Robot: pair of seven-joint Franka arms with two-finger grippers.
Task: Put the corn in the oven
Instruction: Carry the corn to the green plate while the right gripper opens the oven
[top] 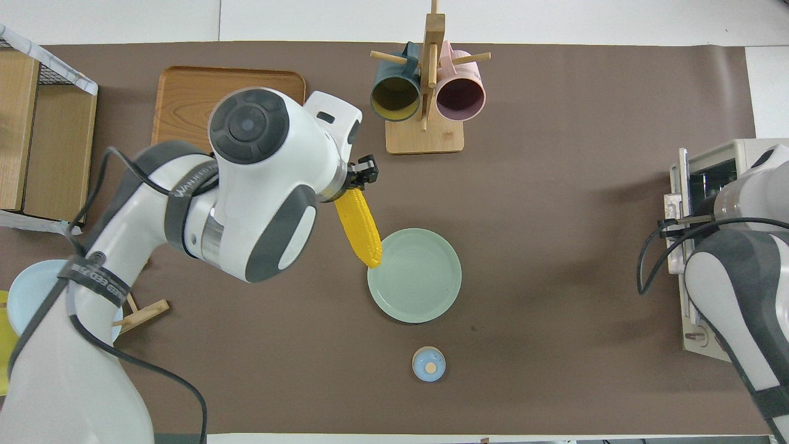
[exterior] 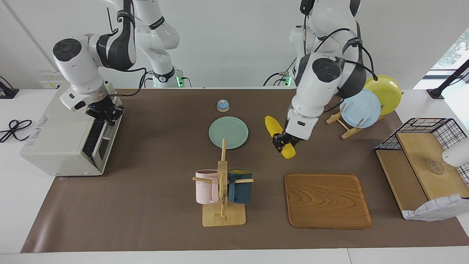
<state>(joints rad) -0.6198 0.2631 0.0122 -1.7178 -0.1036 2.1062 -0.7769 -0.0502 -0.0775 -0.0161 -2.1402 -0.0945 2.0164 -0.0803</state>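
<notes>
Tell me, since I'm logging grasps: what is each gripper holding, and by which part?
The left gripper holds the corn near one end. The right gripper grips the oven door's handle.

Left end effector (top: 363, 174) clamps corn (top: 359, 226) beside green plate (top: 425, 296); oven (top: 699, 185) door ajar.

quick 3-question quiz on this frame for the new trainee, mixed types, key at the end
1. True or false: the corn lies on the wooden tray.
2. Which gripper holds the corn? A) left gripper B) right gripper C) neither
3. Fill in: the right gripper is at the handle of the ___ door.

Key:
1. False. It is held up in the air beside the green plate; the tray holds nothing.
2. A. It is shut on the corn's thick end.
3. Oven. The door stands partly pulled open.
</notes>
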